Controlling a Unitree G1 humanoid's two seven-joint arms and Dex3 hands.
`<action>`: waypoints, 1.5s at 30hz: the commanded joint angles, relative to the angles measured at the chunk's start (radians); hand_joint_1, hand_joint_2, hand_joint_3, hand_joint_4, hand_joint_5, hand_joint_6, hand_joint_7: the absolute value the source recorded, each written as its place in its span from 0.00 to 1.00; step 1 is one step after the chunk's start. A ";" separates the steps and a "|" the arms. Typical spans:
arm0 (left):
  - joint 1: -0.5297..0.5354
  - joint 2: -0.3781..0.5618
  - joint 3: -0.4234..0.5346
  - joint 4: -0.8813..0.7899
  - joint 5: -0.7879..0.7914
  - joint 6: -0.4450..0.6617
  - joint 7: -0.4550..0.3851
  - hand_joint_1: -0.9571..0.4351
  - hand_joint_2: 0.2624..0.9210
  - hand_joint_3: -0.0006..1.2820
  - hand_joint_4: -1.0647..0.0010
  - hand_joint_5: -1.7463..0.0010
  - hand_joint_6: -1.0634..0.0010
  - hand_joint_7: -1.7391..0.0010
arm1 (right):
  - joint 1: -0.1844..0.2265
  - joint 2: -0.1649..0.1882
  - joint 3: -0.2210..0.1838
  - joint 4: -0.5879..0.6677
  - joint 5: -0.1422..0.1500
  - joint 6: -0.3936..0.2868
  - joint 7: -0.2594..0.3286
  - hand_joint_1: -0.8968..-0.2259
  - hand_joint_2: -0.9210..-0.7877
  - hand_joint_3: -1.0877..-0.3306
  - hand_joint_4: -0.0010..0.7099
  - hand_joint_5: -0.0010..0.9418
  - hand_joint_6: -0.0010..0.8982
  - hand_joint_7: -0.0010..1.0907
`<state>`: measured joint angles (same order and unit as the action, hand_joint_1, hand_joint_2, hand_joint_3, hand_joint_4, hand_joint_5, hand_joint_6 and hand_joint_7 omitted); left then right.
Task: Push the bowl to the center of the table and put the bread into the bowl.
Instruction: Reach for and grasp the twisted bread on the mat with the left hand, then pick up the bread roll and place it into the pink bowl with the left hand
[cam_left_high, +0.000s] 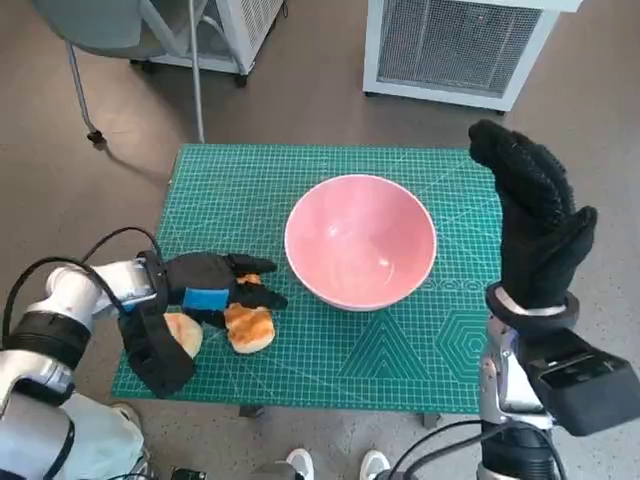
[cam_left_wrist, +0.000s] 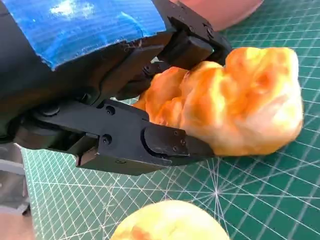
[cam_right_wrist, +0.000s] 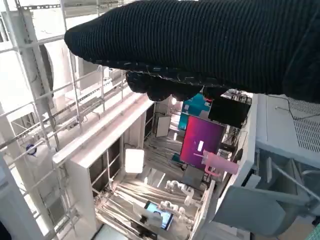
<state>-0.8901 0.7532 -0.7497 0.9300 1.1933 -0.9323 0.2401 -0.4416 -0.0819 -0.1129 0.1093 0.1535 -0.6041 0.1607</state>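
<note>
My left hand (cam_left_high: 205, 292) grips a golden piece of bread (cam_left_high: 250, 327) on the green surface (cam_left_high: 400, 350), left of the pink bowl (cam_left_high: 360, 240). A second bread roll (cam_left_high: 183, 333) lies just beside it. My right hand (cam_left_high: 535, 225) is raised, fingers extended, holding nothing.

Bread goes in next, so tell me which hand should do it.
Left. The left hand already grips the bread beside the bowl. The right hand is raised off the table's right side, holding nothing.
</note>
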 joint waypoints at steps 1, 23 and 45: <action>0.000 -0.025 -0.057 0.069 0.037 0.001 0.044 0.69 1.00 0.16 0.56 0.54 0.47 0.43 | 0.020 0.008 -0.001 0.018 -0.001 -0.001 -0.006 0.65 0.00 0.62 0.50 0.02 0.00 0.70; -0.078 0.100 0.149 0.043 -0.275 -0.177 0.008 0.69 1.00 0.09 0.47 0.32 0.39 0.28 | 0.023 0.015 -0.003 0.024 0.003 -0.005 -0.009 0.65 0.00 0.62 0.50 0.02 0.00 0.70; -0.193 -0.032 0.413 -0.187 -0.583 -0.139 -0.183 0.69 1.00 0.10 0.49 0.32 0.38 0.27 | 0.010 0.000 -0.005 0.039 0.026 -0.007 0.014 0.66 0.00 0.62 0.51 0.02 0.01 0.70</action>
<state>-1.0478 0.7745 -0.3347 0.7553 0.6021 -1.0874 0.0694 -0.4431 -0.0760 -0.1145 0.1349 0.1621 -0.6191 0.1630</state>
